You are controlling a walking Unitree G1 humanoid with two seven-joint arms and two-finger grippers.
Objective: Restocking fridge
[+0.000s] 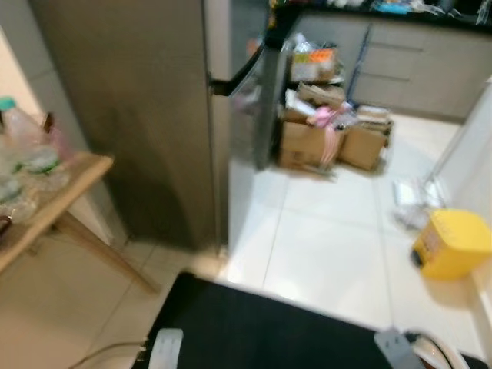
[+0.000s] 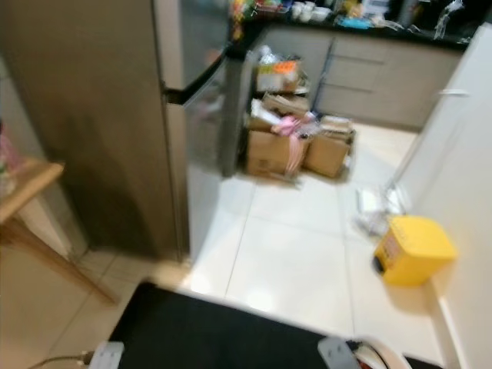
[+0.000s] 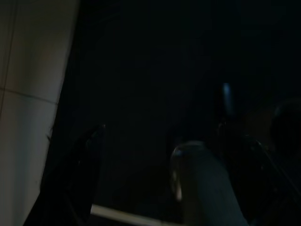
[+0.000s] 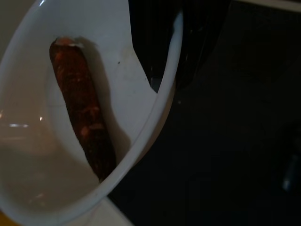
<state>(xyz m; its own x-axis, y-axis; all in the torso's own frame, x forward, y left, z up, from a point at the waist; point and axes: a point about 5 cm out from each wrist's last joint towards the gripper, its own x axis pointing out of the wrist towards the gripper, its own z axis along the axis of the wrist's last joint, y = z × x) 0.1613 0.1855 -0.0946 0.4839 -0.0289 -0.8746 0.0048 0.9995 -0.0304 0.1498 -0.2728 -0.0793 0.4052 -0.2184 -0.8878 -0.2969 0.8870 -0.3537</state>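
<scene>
Right wrist view looks into a white bowl (image 4: 56, 155) with a long reddish-brown piece of food (image 4: 82, 106) lying along its inner wall; a black finger (image 4: 162, 42) hooks over the rim, so the right gripper (image 4: 162, 56) seems to have the bowl pinched at its edge, though the second finger is hidden. Left wrist view is very dark: pale floor tiles (image 3: 28, 94) along one side and dim black shapes, too murky to tell how the left gripper stands.

From the head, blurred, a black panel of the robot's body (image 1: 261, 330) fills the near edge, with the bowl's white rim (image 1: 438, 354) at its right corner. Left of it stands a wooden table (image 1: 73, 188), bearing clear plastic bottles (image 1: 27, 146) by its near corner. Beyond rises the grey fridge (image 1: 131, 115), its door (image 1: 242, 100) shut. On the white tiled floor to the right sits a yellow box (image 1: 453, 242). Farther back, cardboard boxes (image 1: 330, 131) stuffed with papers are piled against grey kitchen cabinets (image 1: 415, 65) under a dark countertop (image 1: 384, 11).
</scene>
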